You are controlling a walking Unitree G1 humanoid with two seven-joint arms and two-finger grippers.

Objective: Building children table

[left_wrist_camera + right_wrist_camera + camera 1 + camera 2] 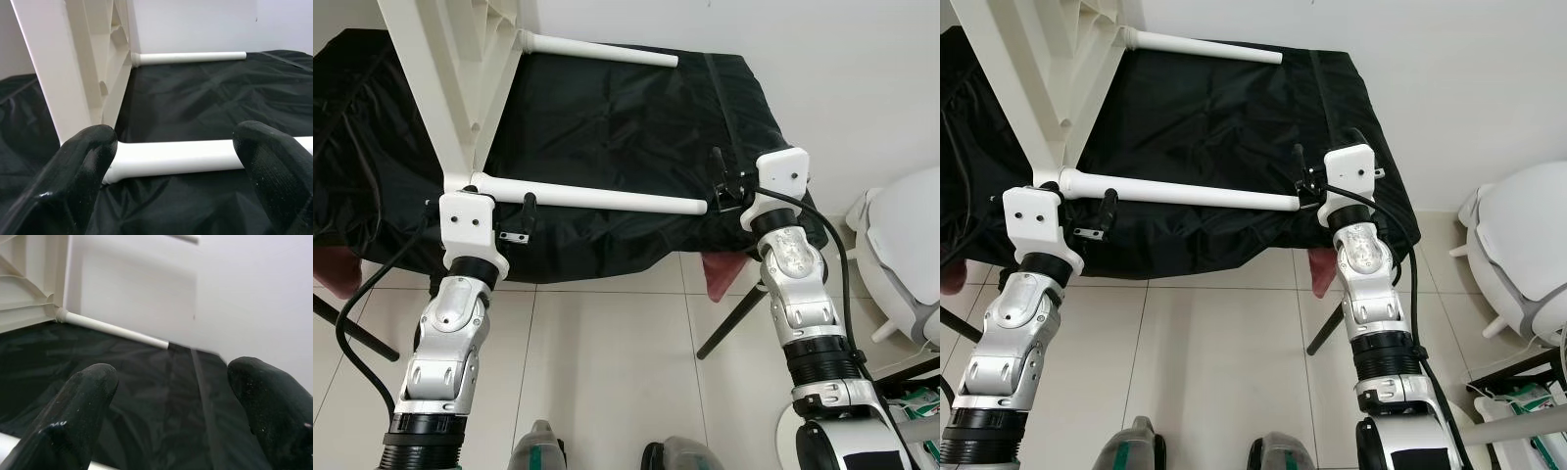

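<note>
- The white children's table [460,78] stands on its side on a black-covered tabletop [636,127], its underside toward the robot's right.
- At least three white legs are fitted: the near leg [597,199], the far leg [602,51] and one higher up, all jutting sideways.
- The left tool [524,217] hangs spread just before the near leg's socket end, touching nothing.
- The right tool [724,186] is spread beside that leg's free tip.
- Likely step: seating the near leg; next, close on it and press or twist it home.
</note>
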